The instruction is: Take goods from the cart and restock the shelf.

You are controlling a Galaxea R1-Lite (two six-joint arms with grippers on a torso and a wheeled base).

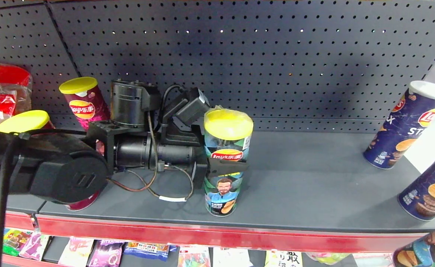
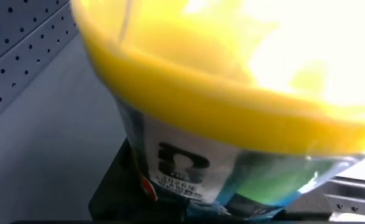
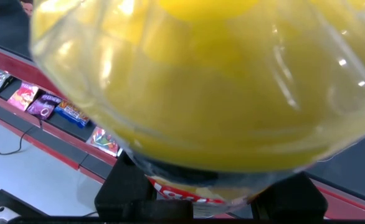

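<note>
A chips can [image 1: 223,193] with a yellow lid and a blue-green label stands upright on the grey shelf [image 1: 306,185], near its front edge. My left gripper [image 1: 226,167] comes in from the left and is shut on the can's middle, with one black finger across its front. The left wrist view has the same can [image 2: 189,168] close up between the fingers [image 2: 111,190]. My right gripper [image 3: 210,202] is shut on another yellow-lidded chips can [image 3: 220,93], held out in front of the shelf's red edge [image 3: 58,93].
Two maroon cans [image 1: 85,102] and red bags [image 1: 2,89] stand behind my left arm. Two dark blue cans [image 1: 406,126] stand at the shelf's right end. Snack packets [image 1: 106,252] lie on the lower shelf. Grey shelf between the held can and the blue cans is bare.
</note>
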